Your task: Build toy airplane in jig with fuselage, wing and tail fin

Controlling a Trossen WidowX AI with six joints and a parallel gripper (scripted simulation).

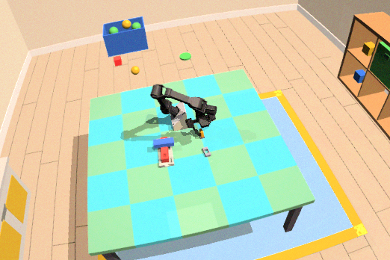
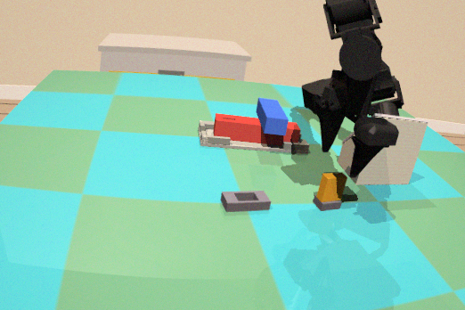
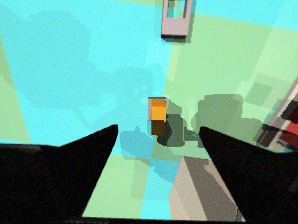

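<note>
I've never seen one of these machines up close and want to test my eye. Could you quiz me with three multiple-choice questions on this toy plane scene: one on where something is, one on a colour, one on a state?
1. Where is the blue wing?
A. on the red fuselage
B. on the floor
C. in the gripper

2. What colour is the tail fin?
A. purple
B. orange
C. white

3. How is the gripper?
A. shut on the fin
B. shut, empty
C. open, empty

Answers: 1 A, the wing lies across the fuselage in the jig. 2 B, the upright piece is orange. 3 C, its fingers stand wide apart above the fin.
</note>
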